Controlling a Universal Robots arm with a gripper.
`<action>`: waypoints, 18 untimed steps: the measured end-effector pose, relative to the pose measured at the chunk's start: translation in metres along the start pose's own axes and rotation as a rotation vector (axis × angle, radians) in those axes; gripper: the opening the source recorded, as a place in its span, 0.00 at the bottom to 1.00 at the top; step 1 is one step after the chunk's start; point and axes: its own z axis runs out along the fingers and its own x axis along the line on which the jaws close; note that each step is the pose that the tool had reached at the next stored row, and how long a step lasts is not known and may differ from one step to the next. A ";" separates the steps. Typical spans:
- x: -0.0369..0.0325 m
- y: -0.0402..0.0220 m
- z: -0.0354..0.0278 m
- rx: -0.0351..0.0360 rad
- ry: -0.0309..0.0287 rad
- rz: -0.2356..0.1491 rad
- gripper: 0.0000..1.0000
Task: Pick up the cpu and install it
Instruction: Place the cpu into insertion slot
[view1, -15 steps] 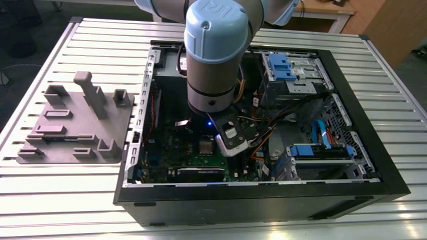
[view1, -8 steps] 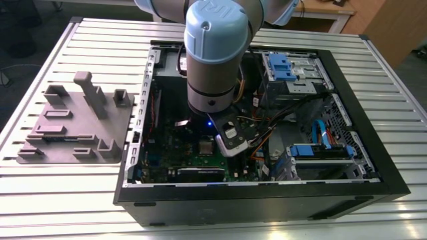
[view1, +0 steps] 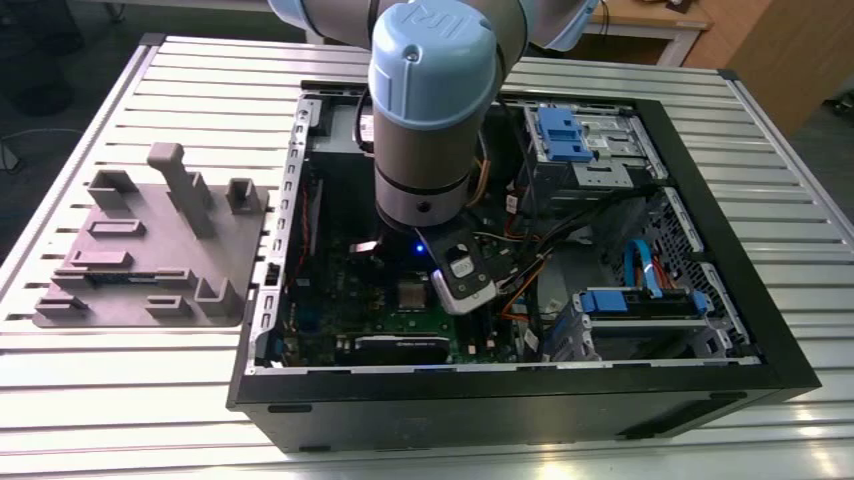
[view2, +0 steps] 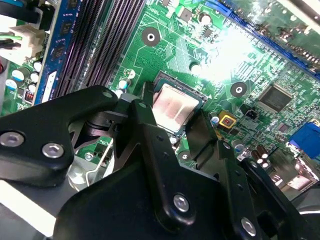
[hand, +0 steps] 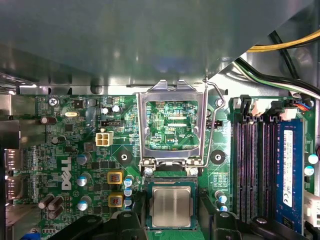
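The cpu (hand: 171, 206) lay flat in the socket of the motherboard (hand: 75, 150), directly between the fingers (hand: 134, 220) of the claw (hand: 172, 217). The claw stood wide, straddling the chip, apparently clear of its edges; the hinged metal frame (hand: 172, 87) stood raised just beyond

Exterior view: on the table (view1: 120, 400), fixture tray (view1: 134, 240) at nine o'clock of the case (view1: 507, 400); inside, cpu (view1: 411, 293) on motherboard (view1: 387, 325), hand (view1: 451, 292) at its twelve o'clock.

I've got slatted metal table (view1: 120, 400) up close, dark floor (view1: 80, 30) at the exterior view's far left, wooden panel (view1: 787, 50) far right.
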 end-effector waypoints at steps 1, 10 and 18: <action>0.0000 0.0000 0.0000 0.0000 0.0000 0.000 0.53; -0.0001 0.0000 -0.0093 -0.0001 -0.0001 0.000 0.53; -0.0004 0.0000 -0.0228 -0.0002 0.0004 0.000 0.22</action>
